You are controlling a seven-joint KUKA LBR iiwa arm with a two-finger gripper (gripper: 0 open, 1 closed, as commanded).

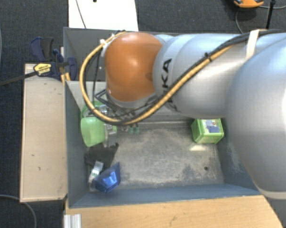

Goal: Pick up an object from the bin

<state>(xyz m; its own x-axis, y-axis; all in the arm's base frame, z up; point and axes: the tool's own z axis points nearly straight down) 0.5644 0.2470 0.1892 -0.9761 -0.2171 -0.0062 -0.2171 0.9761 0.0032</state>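
Note:
My gripper (111,126) hangs low at the bin's left side, mostly hidden under the arm's wrist. Right beside it, on its left, a light green cylinder-shaped thing (92,130) lies against the left wall, touching or nearly touching the gripper. Just below the gripper lies a flat black thing (101,154). In the front left corner sits a crumpled blue thing (108,179) with a small silver-white piece (95,169) next to it.
A green box with a blue and white label (207,130) stands toward the bin's right, close under the arm. The arm covers the back and right of the bin. Bare grey floor shows in the middle and front.

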